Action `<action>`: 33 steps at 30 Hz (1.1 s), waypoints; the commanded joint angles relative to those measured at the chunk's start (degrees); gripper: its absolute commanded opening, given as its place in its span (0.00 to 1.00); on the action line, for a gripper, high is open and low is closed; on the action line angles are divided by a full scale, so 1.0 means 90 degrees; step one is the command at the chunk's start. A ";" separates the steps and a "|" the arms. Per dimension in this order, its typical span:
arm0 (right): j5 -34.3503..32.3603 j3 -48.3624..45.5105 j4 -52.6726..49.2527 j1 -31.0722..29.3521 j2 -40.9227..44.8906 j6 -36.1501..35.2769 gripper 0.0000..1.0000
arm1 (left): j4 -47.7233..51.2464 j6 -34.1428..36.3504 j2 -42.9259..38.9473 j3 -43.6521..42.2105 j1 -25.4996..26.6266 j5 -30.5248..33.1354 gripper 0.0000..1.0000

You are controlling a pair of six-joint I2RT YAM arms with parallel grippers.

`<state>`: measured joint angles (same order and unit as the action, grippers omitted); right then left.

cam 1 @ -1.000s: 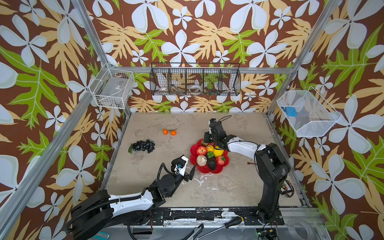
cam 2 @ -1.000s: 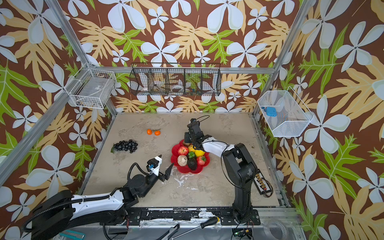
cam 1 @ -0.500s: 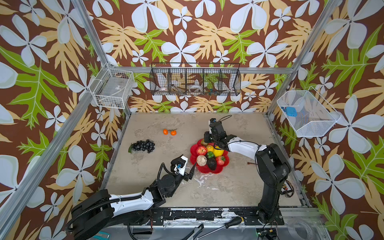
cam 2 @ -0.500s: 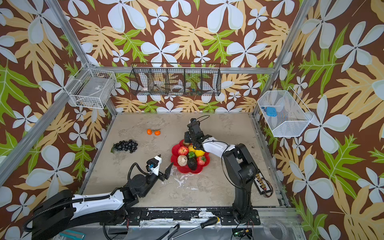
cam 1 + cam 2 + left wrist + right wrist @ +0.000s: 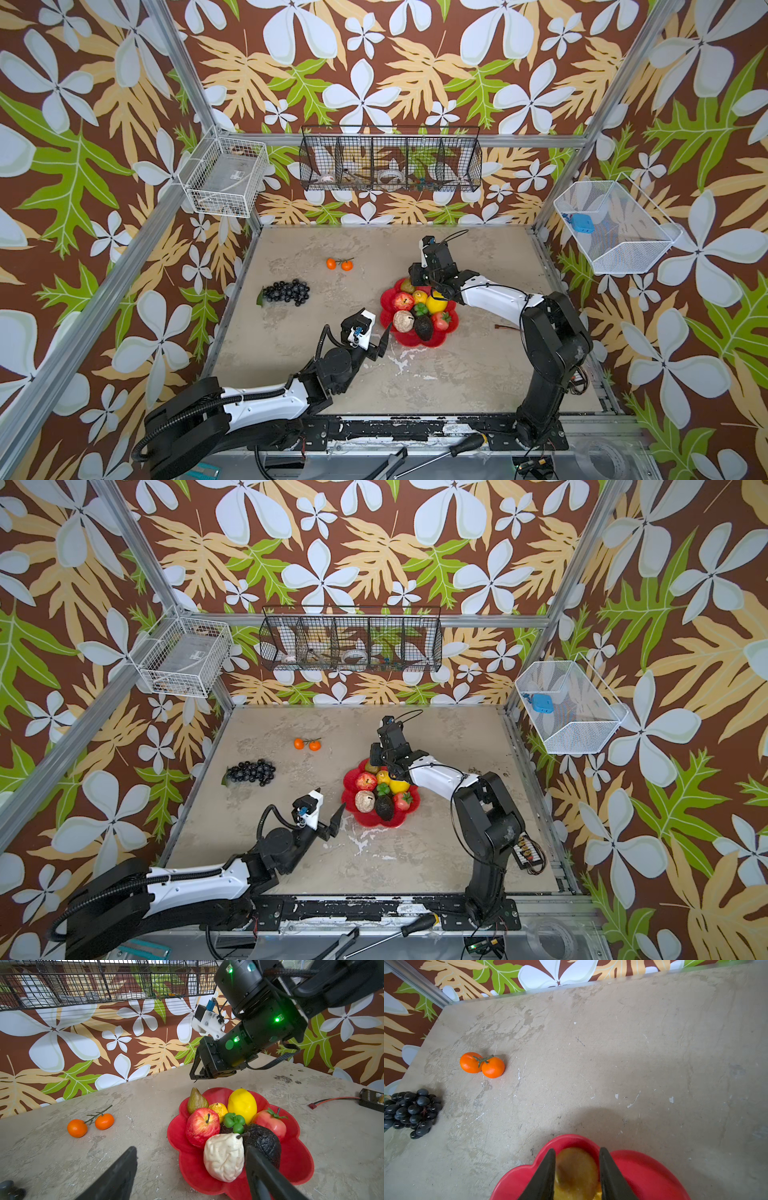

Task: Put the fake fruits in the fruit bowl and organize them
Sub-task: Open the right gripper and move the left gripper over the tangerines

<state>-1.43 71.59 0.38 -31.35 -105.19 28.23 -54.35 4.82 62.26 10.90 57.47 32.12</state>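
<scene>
1. The counter (image 5: 457,374) is beige and mottled, with white scuffs.
2. A black wire basket (image 5: 390,158) with several compartments hangs on the back wall.
3. A white wire basket (image 5: 226,178) hangs at the left frame post.
4. A white mesh basket (image 5: 615,226) on the right wall holds a blue object (image 5: 579,223).
5. A screwdriver (image 5: 467,444) lies below the counter's front edge.
6. A red cable (image 5: 336,1098) lies on the counter.

The left arm (image 5: 257,405) and right arm (image 5: 494,297) have black joints and white shells. A ribbed black hose (image 5: 183,415) follows the left; the left gripper (image 5: 190,1153) is black, tapered.
</scene>
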 commanded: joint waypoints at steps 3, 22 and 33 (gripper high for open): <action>0.0204 -0.0228 -0.0246 -0.0009 0.0735 -0.0050 0.40 | 0.0779 -0.0569 0.0161 0.0559 -0.0278 -0.0015 0.82; -0.0535 -0.4404 0.0646 -0.0003 0.5618 -0.0495 0.62 | 0.5799 -0.3328 0.3457 0.5298 -0.3473 -0.1011 0.83; -0.0667 -0.5638 0.1631 -0.0003 0.6528 -0.0373 0.64 | 0.7572 -0.2799 0.5895 0.8059 -0.3973 -0.0725 0.80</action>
<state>-6.26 21.58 10.48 -31.31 -47.20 24.86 8.14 -21.80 112.73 79.96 21.91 22.92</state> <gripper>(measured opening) 0.637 0.802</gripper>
